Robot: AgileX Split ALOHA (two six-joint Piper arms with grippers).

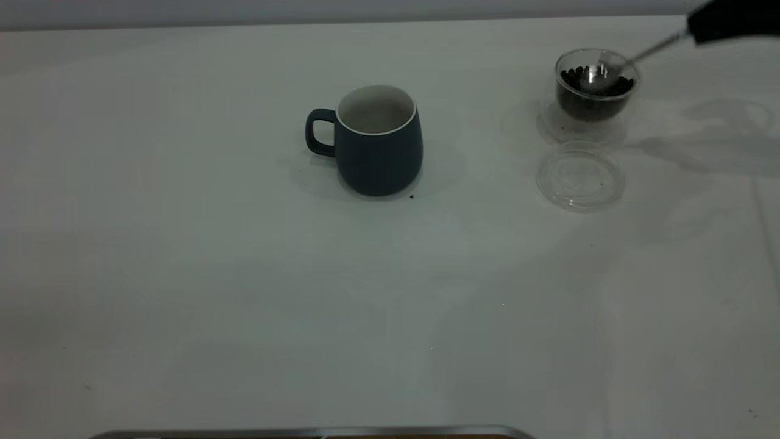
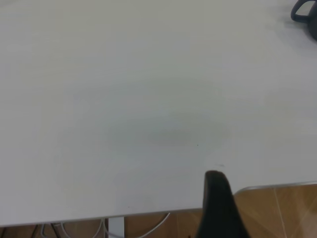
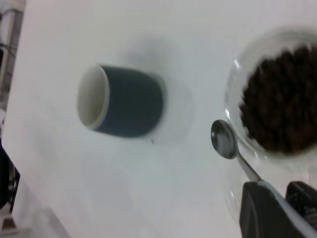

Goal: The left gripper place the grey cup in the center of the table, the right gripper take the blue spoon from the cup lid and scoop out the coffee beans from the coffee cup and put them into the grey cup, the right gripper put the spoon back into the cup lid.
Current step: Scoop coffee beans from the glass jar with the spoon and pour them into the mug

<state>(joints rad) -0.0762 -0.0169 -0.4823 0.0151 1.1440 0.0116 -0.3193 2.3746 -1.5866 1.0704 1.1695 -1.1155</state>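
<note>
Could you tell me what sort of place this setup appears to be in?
Probably a lab tabletop: a bare white table holding only a grey cup, a clear coffee cup of beans and its lid, with cables under the table edge.

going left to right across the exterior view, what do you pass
grey cup → cup lid and coffee cup, roughly level, the lid nearer the camera → right gripper at the top right corner, holding the spoon over the coffee cup

Dark grey cup [image 1: 378,143], white inside; dark brown coffee beans [image 1: 594,91]; clear lid [image 1: 580,177]; white table [image 1: 183,274]
</note>
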